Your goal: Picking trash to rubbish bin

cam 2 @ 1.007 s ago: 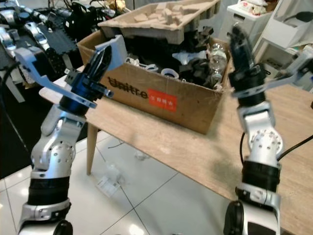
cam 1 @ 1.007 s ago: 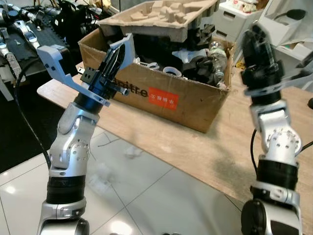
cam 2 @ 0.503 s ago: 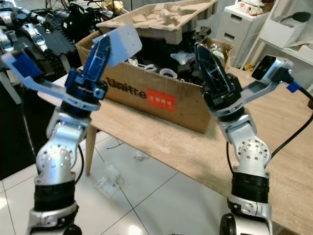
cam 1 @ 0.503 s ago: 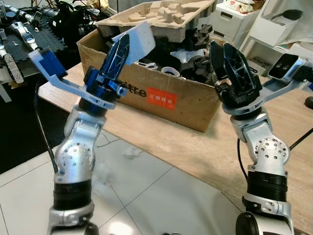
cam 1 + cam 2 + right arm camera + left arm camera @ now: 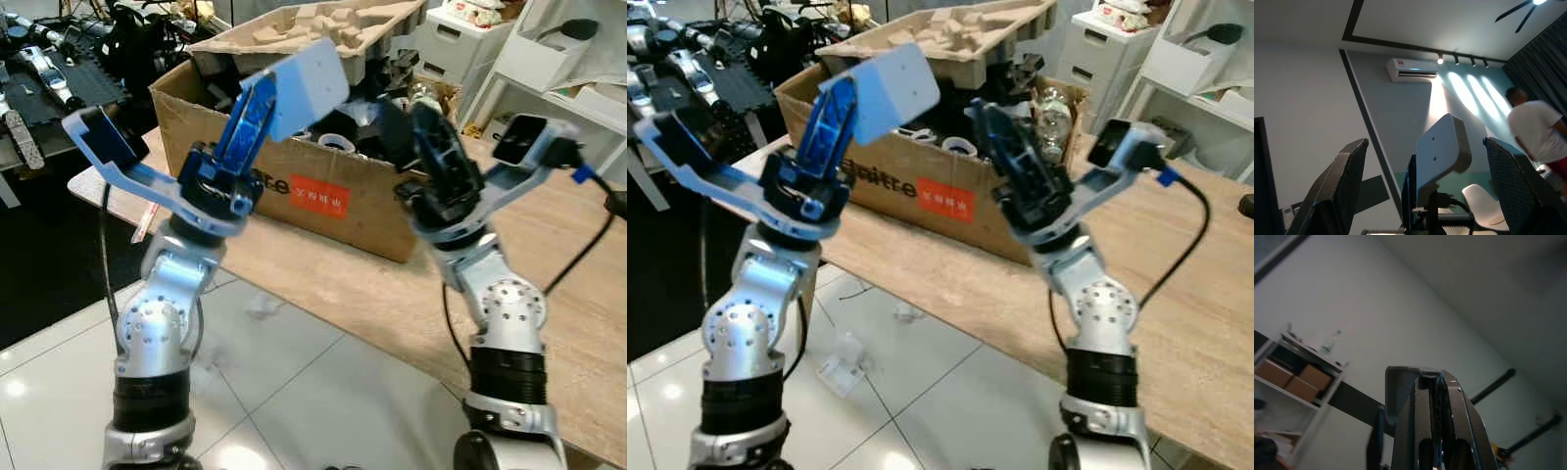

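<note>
Left pincer (image 5: 257, 106) is raised at upper centre-left, fingers pressed together, with a flat white piece (image 5: 310, 80) at its tip — whether it's gripped there, I can't tell. Right pincer (image 5: 1004, 162) is up at centre, its fingers (image 5: 1339, 186) spread wide, nothing between them. Behind both sits the cardboard box (image 5: 323, 196) stuffed with junk, a moulded pulp tray (image 5: 313, 24) on top, resting on the wooden worktop (image 5: 549, 284). Lower left, crumpled bits of trash (image 5: 843, 364) lie on the white tiled floor (image 5: 294, 392).
</note>
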Robot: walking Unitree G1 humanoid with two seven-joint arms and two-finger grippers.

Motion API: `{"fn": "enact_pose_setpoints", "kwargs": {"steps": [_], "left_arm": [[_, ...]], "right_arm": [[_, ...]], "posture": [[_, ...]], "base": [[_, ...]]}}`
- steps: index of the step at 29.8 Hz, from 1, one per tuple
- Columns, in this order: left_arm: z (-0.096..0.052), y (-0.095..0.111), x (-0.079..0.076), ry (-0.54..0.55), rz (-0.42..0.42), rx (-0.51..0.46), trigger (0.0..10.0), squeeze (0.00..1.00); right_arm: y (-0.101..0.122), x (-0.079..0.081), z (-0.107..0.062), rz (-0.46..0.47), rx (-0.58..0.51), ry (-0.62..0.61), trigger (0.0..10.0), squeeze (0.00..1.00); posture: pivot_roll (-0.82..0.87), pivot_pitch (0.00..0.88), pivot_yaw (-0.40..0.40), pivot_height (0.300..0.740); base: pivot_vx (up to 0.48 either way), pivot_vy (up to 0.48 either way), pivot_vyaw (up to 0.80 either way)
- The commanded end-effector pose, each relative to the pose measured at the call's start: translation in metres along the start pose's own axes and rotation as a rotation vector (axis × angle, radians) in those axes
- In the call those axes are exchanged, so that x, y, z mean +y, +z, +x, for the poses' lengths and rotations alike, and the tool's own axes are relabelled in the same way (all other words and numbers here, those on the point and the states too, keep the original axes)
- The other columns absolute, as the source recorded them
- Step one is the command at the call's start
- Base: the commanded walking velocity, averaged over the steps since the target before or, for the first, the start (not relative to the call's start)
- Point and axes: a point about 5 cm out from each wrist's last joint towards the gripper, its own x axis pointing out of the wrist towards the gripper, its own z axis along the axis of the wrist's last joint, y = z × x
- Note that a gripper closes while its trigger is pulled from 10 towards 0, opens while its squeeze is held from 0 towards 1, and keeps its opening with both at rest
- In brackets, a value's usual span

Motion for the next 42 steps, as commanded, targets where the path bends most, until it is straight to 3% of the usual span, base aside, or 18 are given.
{"fn": "enact_pose_setpoints", "kwargs": {"steps": [1,17,29,30,31,32,33,42], "left_arm": [[0.0,-0.004,-0.004,-0.035,-0.038,0.009,10.0,0.0],[-0.006,-0.011,-0.007,-0.09,-0.094,0.05,10.0,0.0],[-0.007,-0.018,-0.008,-0.102,-0.087,0.095,10.0,0.0],[-0.006,-0.018,-0.008,-0.107,-0.088,0.096,10.0,0.0],[-0.006,-0.018,-0.009,-0.11,-0.089,0.097,10.0,0.0],[-0.006,-0.018,-0.009,-0.11,-0.089,0.097,10.0,0.0],[-0.006,-0.019,-0.01,-0.119,-0.094,0.097,10.0,0.0],[-0.009,-0.024,-0.011,-0.134,-0.105,0.115,10.0,0.0]], "right_arm": [[-0.002,0.004,0.001,-0.006,0.015,0.016,10.0,0.0],[-0.017,0.0,0.004,0.043,0.06,-0.009,10.0,0.0],[-0.03,0.003,0.005,0.124,0.086,0.024,10.0,0.0],[-0.03,0.003,0.005,0.122,0.086,0.022,6.2,0.0],[-0.03,0.003,0.005,0.119,0.085,0.019,3.8,0.0],[-0.03,0.003,0.005,0.119,0.085,0.019,3.8,0.0],[-0.029,0.001,0.006,0.115,0.073,0.008,0.0,0.0],[-0.027,0.002,0.007,0.121,0.06,0.008,0.0,0.0]], "posture": [[0.07,0.033,-0.045,0.74],[0.06,0.034,-0.046,0.74],[0.06,0.025,-0.05,0.74],[0.06,0.025,-0.05,0.74],[0.06,0.025,-0.05,0.74],[0.06,0.025,-0.05,0.74],[0.06,0.025,-0.05,0.74],[0.05,0.023,-0.05,0.74]], "base": [[0.0,0.0,0.0],[0.0,0.0,0.0],[0.0,0.0,0.0],[0.0,0.0,0.0],[0.0,0.0,0.0],[0.0,0.0,0.0],[0.0,0.0,0.0],[0.0,0.0,0.0]]}}
